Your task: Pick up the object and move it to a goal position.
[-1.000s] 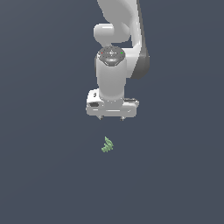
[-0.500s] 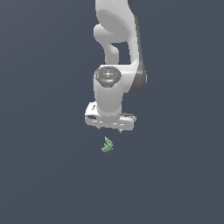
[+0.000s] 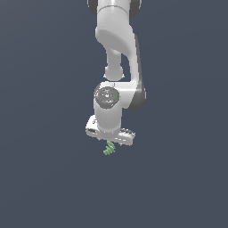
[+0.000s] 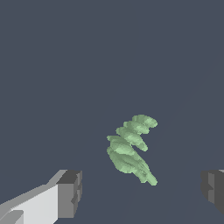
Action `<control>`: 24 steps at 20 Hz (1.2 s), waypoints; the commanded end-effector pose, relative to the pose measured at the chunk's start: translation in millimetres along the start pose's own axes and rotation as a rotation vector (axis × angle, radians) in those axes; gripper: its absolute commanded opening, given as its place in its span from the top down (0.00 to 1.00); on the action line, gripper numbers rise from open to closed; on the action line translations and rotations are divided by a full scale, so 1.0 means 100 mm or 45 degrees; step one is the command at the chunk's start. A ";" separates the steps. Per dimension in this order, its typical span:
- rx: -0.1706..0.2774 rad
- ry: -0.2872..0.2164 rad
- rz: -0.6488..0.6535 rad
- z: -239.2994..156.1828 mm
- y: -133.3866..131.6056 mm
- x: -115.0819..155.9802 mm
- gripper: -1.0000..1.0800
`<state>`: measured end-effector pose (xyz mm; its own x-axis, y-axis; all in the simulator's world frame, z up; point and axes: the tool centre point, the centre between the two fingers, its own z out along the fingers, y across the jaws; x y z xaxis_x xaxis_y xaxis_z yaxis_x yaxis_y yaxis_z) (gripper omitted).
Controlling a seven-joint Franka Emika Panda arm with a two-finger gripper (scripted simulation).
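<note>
The object (image 3: pixel 109 148) is a tiny pale green ridged spiral lump lying on the dark grey floor. In the exterior view it shows just under the white gripper (image 3: pixel 109 141), partly covered by the gripper's body. In the wrist view the object (image 4: pixel 131 147) lies between the two dark fingertips (image 4: pixel 70 194), which stand wide apart on either side of it and do not touch it. The gripper (image 4: pixel 142 190) is open and empty, low over the object.
The dark grey floor (image 3: pixel 178 178) is flat and plain all around. The white arm (image 3: pixel 116 40) rises above the gripper. No goal marker shows.
The arm has come down and moved slightly toward the exterior view's left, bringing the gripper from above the object to right over it. The object has not moved.
</note>
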<state>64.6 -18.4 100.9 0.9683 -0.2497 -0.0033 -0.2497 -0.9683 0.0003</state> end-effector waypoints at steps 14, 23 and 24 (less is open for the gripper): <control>0.000 0.003 0.025 0.33 0.01 0.04 0.04; 0.000 0.004 0.026 0.60 0.00 0.06 0.04; 0.000 0.004 0.026 0.59 0.00 0.06 0.04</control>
<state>68.8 -20.0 41.3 0.9629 -0.2697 -0.0018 -0.2697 -0.9629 0.0005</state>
